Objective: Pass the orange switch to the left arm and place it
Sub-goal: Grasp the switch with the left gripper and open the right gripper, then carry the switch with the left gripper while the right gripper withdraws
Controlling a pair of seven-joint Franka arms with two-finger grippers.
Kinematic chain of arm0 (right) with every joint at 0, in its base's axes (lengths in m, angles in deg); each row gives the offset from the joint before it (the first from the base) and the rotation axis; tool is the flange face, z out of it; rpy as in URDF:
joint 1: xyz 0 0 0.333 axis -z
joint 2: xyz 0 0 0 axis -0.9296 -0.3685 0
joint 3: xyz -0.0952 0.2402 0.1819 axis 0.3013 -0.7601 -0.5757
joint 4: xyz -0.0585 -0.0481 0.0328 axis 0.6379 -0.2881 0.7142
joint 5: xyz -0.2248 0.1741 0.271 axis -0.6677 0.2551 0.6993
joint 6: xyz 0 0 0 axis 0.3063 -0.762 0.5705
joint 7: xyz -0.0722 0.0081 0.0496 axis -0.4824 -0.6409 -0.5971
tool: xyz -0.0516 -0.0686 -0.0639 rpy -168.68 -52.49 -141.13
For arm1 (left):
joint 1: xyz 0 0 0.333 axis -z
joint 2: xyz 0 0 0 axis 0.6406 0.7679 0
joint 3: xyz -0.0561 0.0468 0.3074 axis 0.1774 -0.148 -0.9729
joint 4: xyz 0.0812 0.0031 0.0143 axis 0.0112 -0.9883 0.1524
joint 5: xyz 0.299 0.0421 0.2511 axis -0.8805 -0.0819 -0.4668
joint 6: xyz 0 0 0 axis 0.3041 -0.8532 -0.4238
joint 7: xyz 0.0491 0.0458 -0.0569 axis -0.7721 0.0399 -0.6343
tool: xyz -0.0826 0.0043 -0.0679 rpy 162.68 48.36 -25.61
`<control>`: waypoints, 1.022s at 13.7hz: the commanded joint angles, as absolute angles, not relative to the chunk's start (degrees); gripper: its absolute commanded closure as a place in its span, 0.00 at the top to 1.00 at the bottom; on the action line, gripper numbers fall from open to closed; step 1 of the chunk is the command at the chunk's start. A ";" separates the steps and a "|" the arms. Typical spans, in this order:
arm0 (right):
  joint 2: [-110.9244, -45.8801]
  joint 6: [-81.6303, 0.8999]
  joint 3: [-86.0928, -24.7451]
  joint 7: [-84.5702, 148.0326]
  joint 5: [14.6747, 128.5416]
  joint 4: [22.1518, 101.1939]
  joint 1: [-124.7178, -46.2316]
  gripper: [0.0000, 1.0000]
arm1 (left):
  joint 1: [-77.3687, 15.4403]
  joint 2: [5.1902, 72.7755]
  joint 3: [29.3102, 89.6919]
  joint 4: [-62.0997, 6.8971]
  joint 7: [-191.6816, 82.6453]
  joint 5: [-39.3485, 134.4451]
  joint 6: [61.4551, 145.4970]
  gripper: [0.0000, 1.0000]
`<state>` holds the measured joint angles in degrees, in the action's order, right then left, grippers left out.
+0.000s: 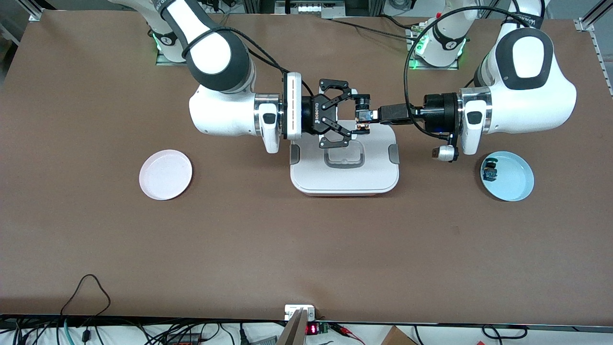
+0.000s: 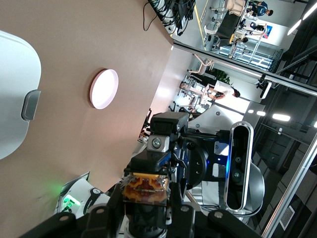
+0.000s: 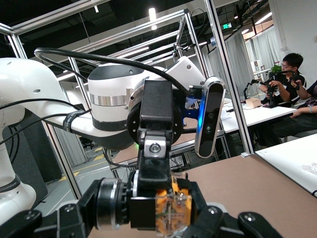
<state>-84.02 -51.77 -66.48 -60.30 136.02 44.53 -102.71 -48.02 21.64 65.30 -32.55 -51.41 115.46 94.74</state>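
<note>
While both arms are reaching level toward each other above the middle of the worktop (image 1: 306, 249), their pincers are meeting over the edge of the box (image 1: 345, 165) that lies farther from the front camera. The left pincer (image 1: 362, 117) is clenching the orange switch (image 1: 362, 126), holding it in the air over the white lid; in the left wrist view the switch (image 2: 144, 191) is showing as an orange-tan block between the black fingers (image 2: 174, 198), and in the right wrist view it (image 3: 168, 210) is sitting at the tip of the facing arm. The right pincer (image 1: 352, 112) is gripping the switch too, its jaws partway closed at the left pincer's tip.

The worktop is a plain brown sheet. A pink plate (image 1: 165, 174) is lying toward the right arm's end, and a blue plate (image 1: 515, 179) toward the left arm's end is carrying a small blue-and-black switch (image 1: 489, 171). Cables are trailing along the edge nearest the front camera.

Around the rig, aluminium framing (image 3: 225, 74) is standing, ceiling lights are glowing, and people (image 3: 290, 74) are sitting at desks in the room, as seen in the right wrist view.
</note>
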 commanded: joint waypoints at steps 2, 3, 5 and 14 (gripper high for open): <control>-84.73 -52.01 -65.70 -60.01 139.51 42.81 -103.71 1.00 | -48.80 21.89 66.05 -32.92 -49.73 116.96 94.42 0.00; -84.65 -51.92 -65.70 -60.09 140.75 42.81 -103.80 1.00 | -49.06 21.80 65.96 -32.83 -50.00 116.95 94.33 0.00; -84.65 -51.92 -65.70 -60.00 141.11 42.81 -103.80 1.00 | -49.15 21.54 65.70 -32.83 -50.26 116.87 93.11 0.00; -83.68 -51.31 -63.78 -60.00 141.37 44.38 -103.09 1.00 | -59.77 21.18 65.17 -31.78 -50.35 101.25 77.83 0.00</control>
<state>-84.03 -51.73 -65.21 -60.17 140.12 44.22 -102.88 -56.94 21.96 64.88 -32.46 -51.05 105.76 81.51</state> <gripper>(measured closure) 0.000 0.599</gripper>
